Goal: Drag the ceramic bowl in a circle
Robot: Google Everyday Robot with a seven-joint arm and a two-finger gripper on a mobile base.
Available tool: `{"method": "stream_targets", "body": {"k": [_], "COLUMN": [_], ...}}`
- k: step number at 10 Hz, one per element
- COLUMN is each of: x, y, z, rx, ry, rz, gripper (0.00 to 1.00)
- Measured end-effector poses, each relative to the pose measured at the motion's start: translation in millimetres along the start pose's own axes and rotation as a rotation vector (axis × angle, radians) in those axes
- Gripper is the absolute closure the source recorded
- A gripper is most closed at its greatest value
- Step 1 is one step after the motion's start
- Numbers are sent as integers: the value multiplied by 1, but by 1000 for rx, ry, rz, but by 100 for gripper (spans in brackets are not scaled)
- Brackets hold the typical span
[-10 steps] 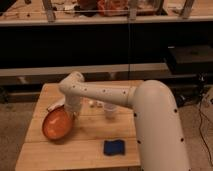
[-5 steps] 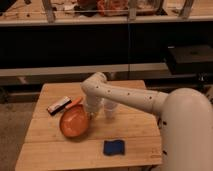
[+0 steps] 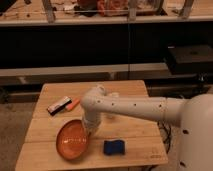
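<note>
On the wooden worktop (image 3: 125, 90), in the single camera view, my white arm (image 3: 135, 107) reaches from the right side of the picture toward the left and bends down at its end. My gripper (image 3: 88, 129) is low at the right rim of the ceramic bowl (image 3: 72, 139); its fingers are closed together, and they seem to pinch the rim of the bowl, though the wrist hides the exact contact. The bowl is orange-red and glossy, and it stands in the front left part of the worktop, close to the front edge, with its inside turned a little toward the camera. Just to the right of the bowl, also near the front edge, lies a blue sponge (image 3: 114, 146), apart from the bowl. Farther back on the left there is a flat dark and white object (image 3: 59, 105), and just beside it a small orange marker (image 3: 74, 104). Behind the worktop I see dark shelves (image 3: 100, 45) along the wall.
</note>
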Motion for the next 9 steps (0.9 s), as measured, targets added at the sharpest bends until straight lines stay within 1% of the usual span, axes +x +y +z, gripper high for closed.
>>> {"method": "stream_targets", "body": {"k": [1, 2, 3, 4, 5, 6, 8, 9], "x": [-10, -14, -12, -5, 3, 16, 46, 67], "y": [-11, -22, -34, -51, -69, -90, -123, -132], "z": [4, 8, 12, 16, 19, 23, 36, 40], "rx": [4, 12, 21, 38, 56, 69, 74, 76], "ry": [-11, -17, -21, -25, -29, -36, -47, -43], "rz": [-33, -67, -97, -136, -174, -211, -249, -252], "gripper": [100, 100, 100, 100, 100, 100, 100, 100]}}
